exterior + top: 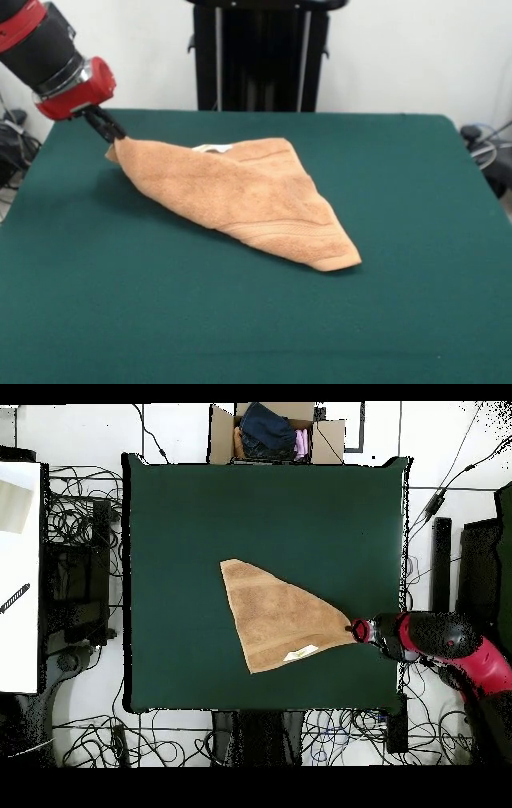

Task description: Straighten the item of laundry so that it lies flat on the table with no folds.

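Note:
The item of laundry (248,196) is an orange-tan towel folded into a rough triangle on the green table (240,320). Its hemmed band lies near the front right tip and a small white label (212,148) shows at its far edge. My gripper (114,134) is shut on the towel's left corner, lifting that corner slightly off the cloth. In the overhead view the towel (280,619) spreads from the table's middle toward the right edge, the label (300,653) shows near its lower edge, and the gripper (353,628) pinches its right tip.
A cardboard box (275,432) with clothes stands beyond the table's far edge in the overhead view. Cables lie on the floor all round. A white surface (20,574) sits at the left.

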You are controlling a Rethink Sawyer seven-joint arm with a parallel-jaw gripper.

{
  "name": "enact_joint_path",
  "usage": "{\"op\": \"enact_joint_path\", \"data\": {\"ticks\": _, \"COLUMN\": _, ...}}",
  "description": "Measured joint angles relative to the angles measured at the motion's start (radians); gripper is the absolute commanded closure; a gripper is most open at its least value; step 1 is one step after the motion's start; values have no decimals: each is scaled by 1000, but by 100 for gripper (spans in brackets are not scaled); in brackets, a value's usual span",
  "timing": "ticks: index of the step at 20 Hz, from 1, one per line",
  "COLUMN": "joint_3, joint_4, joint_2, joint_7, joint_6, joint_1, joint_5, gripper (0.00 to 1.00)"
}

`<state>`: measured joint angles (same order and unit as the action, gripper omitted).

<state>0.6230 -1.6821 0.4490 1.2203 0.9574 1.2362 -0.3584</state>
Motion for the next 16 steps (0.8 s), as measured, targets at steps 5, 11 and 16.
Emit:
{"op": "enact_joint_path", "data": {"ticks": 5, "joint_3": 0, "joint_4": 23, "joint_2": 0, "joint_7": -15, "joint_6": 27, "joint_1": 15, "joint_5": -8, "gripper": 100}}
{"op": "enact_joint_path", "data": {"ticks": 11, "joint_3": 0, "joint_4": 48, "joint_2": 0, "joint_7": -52, "joint_6": 44, "joint_1": 20, "joint_5": -35, "gripper": 100}}
{"op": "enact_joint_path", "data": {"ticks": 16, "joint_3": 0, "joint_4": 57, "joint_2": 0, "joint_7": -74, "joint_6": 47, "joint_1": 19, "joint_5": -41, "gripper": 100}}
